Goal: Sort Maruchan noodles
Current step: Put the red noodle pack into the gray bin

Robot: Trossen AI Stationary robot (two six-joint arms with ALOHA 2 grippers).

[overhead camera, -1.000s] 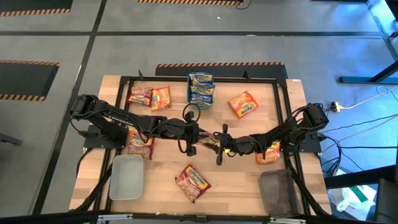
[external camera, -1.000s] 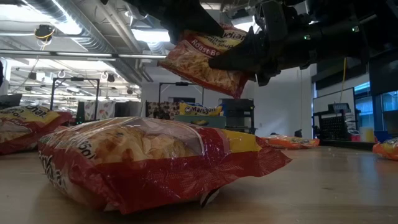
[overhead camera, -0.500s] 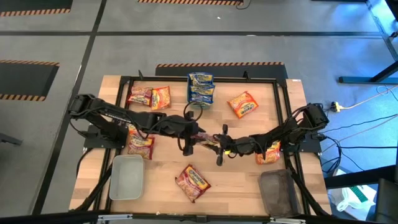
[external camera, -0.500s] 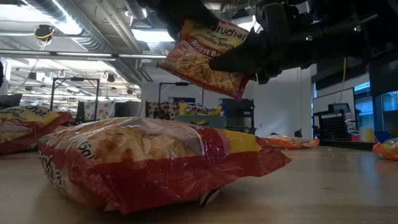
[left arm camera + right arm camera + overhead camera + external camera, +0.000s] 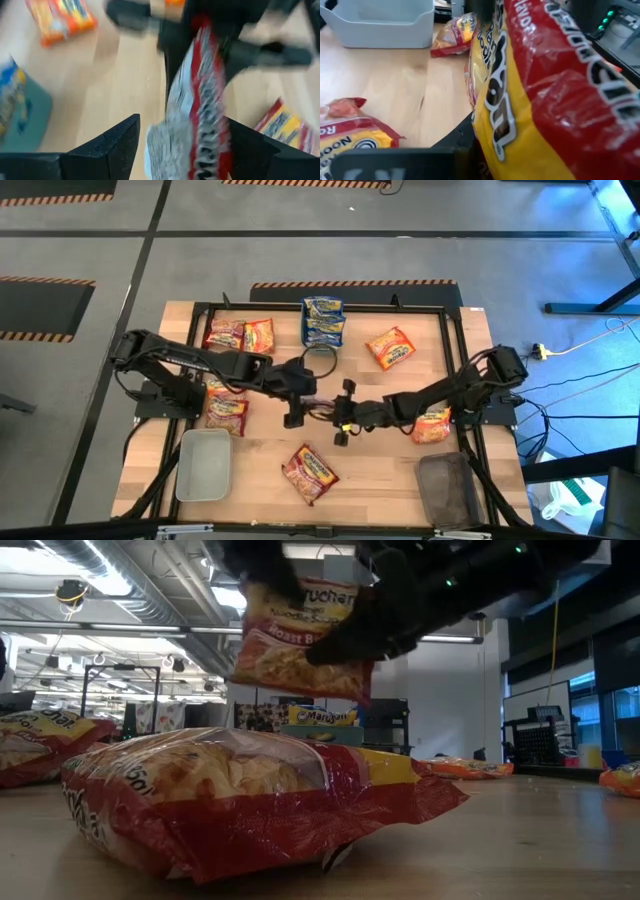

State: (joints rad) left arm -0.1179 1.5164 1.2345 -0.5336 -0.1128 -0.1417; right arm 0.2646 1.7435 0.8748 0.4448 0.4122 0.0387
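Mid-table, red packet aloft; clamped in right gripper; left gripper fingers spread wide either side, releasing; slip risk if lone hold on crinkly plastic shifts; drop onto packet below possible.

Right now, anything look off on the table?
Nothing spilled or torn. One red packet hangs in mid-air over the table's middle, gripped by the right gripper, with the left gripper open beside it.

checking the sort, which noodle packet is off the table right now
The red roast-beef packet held in the air over the table's middle by the right hand; the left hand is open beside it. Every other packet lies on the table or in a tray.
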